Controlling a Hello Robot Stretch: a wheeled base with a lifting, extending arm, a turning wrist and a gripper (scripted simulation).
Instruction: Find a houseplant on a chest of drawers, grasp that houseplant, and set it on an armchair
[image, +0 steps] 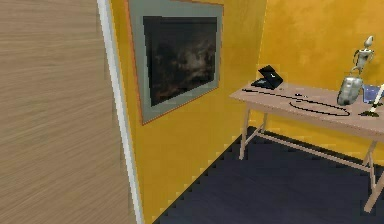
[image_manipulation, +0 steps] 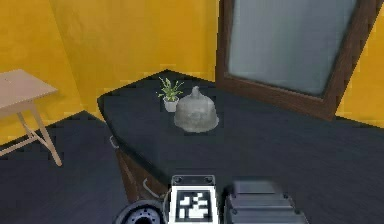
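Observation:
A small houseplant (image_manipulation: 170, 94) with thin green leaves in a white pot stands on the dark top of a chest of drawers (image_manipulation: 260, 140), near its far left corner. A grey dome-shaped object (image_manipulation: 196, 110) sits right beside the plant. At the arm side view's bottom edge a white square with black marks (image_manipulation: 195, 204) shows, with the gripper's (image_manipulation: 141, 214) dark body right of it, well short of the plant. I cannot make out its far end, so I cannot tell whether it holds anything.
A brown-framed mirror (image_manipulation: 290, 45) leans behind the chest. A light wooden table (image_manipulation: 22, 95) stands at the arm side view's left. In the forward view are a wooden door (image: 50, 110), a framed dark picture (image: 180, 60) on the yellow wall, and a table (image: 305, 100) with small items.

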